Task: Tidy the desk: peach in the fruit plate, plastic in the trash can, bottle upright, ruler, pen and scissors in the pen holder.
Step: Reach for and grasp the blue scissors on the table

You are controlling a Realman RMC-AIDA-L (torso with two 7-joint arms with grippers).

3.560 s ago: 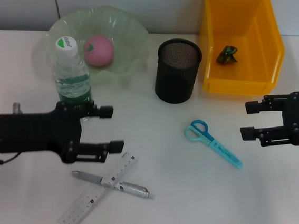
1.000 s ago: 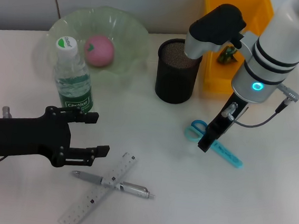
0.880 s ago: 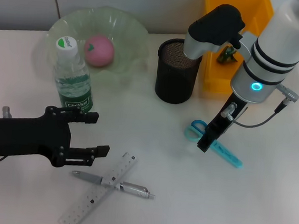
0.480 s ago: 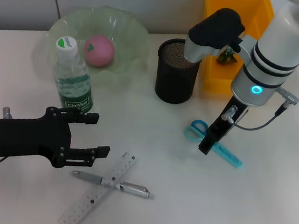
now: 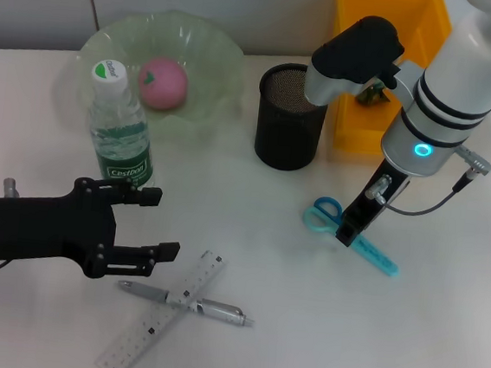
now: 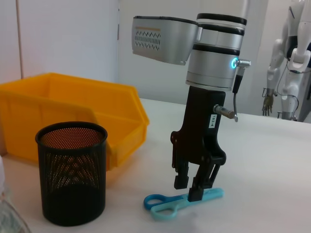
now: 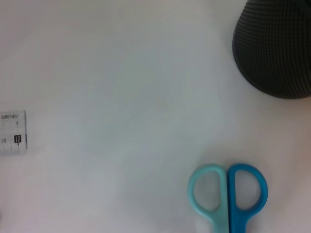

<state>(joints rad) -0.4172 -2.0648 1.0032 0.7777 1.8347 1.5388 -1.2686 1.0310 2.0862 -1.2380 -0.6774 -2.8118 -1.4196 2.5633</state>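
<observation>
The blue scissors lie on the table in front of the black mesh pen holder. My right gripper points straight down at them. In the left wrist view its fingers stand slightly apart, tips at the table on either side of the scissors. The right wrist view shows the scissor handles. My left gripper is open and empty, just above the pen and ruler. The bottle stands upright. The peach lies in the green plate.
The yellow bin stands at the back right with a green scrap of plastic in it. The pen lies across the ruler near the front edge. A wall runs behind the plate and bin.
My right gripper has come down from the right over the scissors and stays low over them. The left arm has come down a little.
</observation>
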